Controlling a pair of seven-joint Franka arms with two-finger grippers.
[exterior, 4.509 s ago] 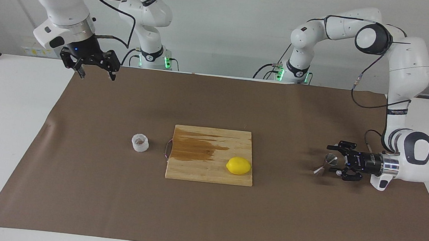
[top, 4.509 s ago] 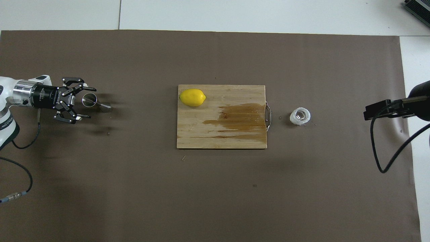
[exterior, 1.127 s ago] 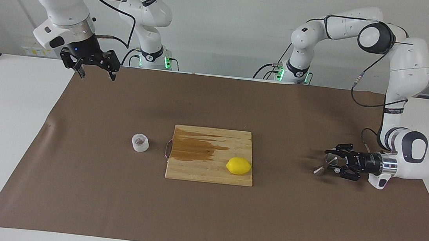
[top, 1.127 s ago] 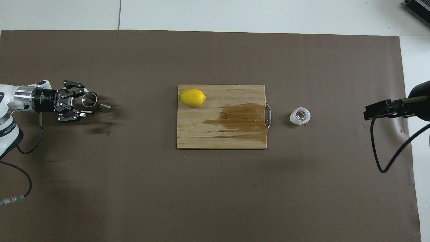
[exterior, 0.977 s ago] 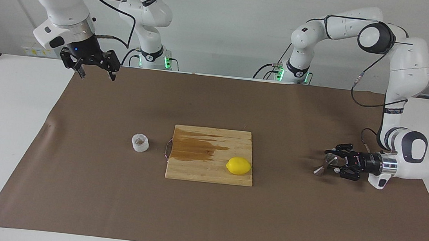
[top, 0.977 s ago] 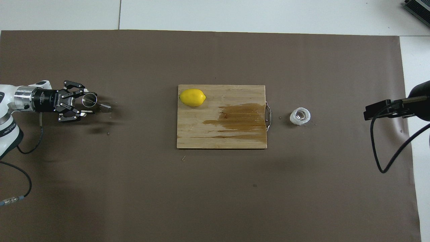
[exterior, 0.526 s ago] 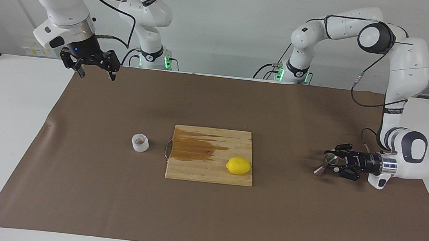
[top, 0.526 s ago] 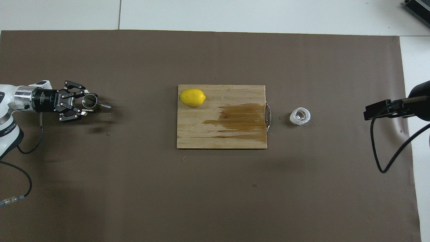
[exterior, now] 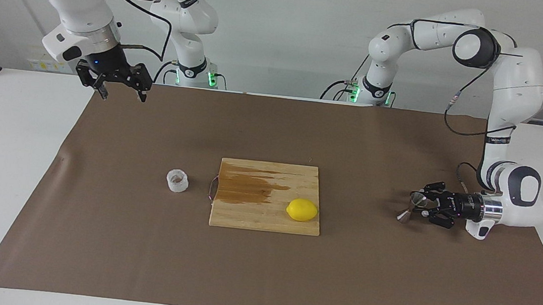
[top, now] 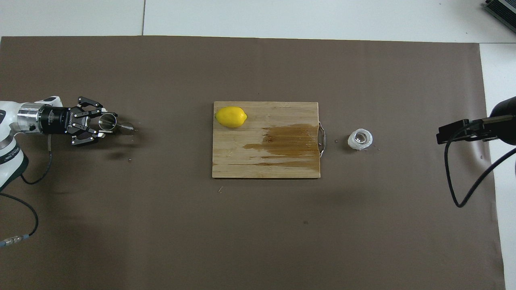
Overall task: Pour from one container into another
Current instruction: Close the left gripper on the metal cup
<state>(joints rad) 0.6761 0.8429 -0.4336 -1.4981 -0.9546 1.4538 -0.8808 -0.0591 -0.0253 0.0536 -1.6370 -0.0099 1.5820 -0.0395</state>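
Lying low and sideways near the left arm's end of the surface (exterior: 387, 293), the left gripper (exterior: 419, 206) has its fingers (top: 105, 114) set on either side of the steel jigger (exterior: 410, 208). The jigger stands upright on the brown mat (exterior: 260, 271), its upper cone between the fingers and its lower cone resting on the mat. Whether the fingers are already clamped on the jigger or only close around it I cannot tell; from overhead the jigger (top: 111, 123) shows its open round mouth just at the fingertips, with the other cone beneath it.

A wooden cutting board (exterior: 250, 215) lies in the middle of the mat, with a dark wet stain across the part nearer the robots and a small metal handle on the edge facing the right arm's end. A yellow lemon (exterior: 302, 210) sits on the board, at the corner farther from the robots and toward the left arm's end.

Just beside the board's handle edge, toward the right arm's end, the small ribbed white cup (exterior: 177, 181) stands upright on the mat, brownish inside, well apart from the jigger.

High over the middle of the mat's edge at the right arm's end, the right gripper (exterior: 119, 89) waits, fingers spread apart and grasping nothing.
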